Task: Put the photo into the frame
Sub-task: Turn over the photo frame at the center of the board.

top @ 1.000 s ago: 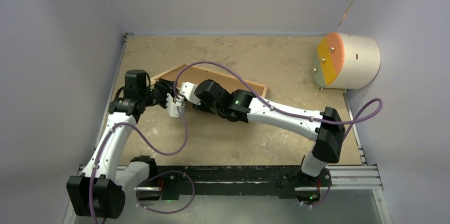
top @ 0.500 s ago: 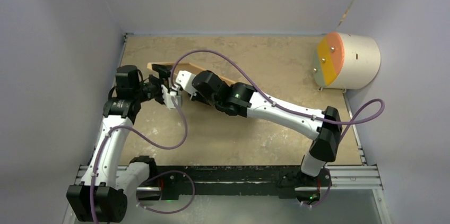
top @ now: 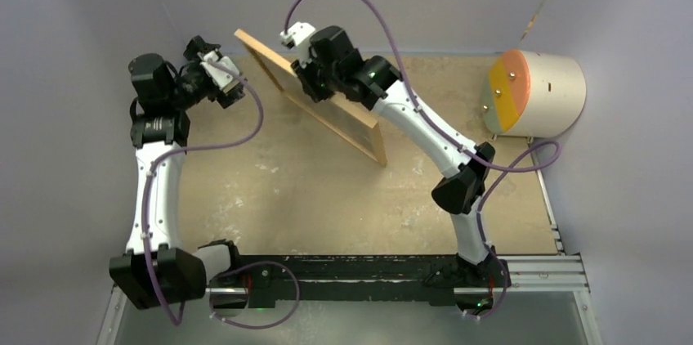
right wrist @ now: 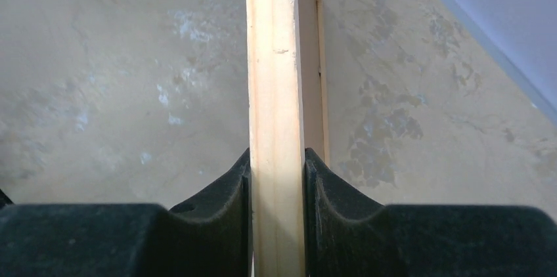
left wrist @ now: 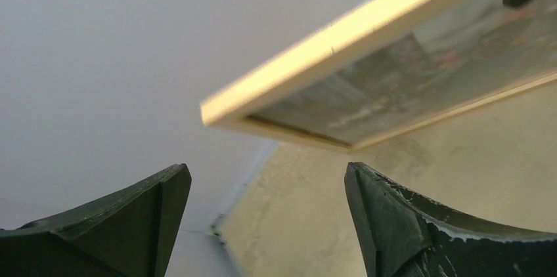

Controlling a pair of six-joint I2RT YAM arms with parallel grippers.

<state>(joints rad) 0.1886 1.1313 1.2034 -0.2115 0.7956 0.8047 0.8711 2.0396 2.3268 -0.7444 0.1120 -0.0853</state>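
The frame (top: 347, 124) is held on edge above the far left part of the worktop (top: 327, 206), tilted. Its high corner is toward the far left corner of the worktop, and its low corner points down toward the middle. Whether that low corner touches the surface cannot be told.

The right gripper (top: 306, 69) is clamped on the frame's upper strip, near the middle of its length. In the right wrist view the wooden strip (right wrist: 276, 93) runs straight up between the two dark fingers (right wrist: 223, 191), which press on both its sides.

The left gripper (top: 227, 83) hangs by the far left corner of the worktop, beside the frame's high corner but clear of it. In its own wrist view its fingers (left wrist: 151, 218) stand wide apart with nothing between them. The frame's corner (left wrist: 315, 60) passes above them.

Through the pane that view shows a dim grey surface with faint reddish marks; whether this is the photo cannot be told.

A beige drum (top: 535, 93) with an orange and yellow face sits at the far right corner.
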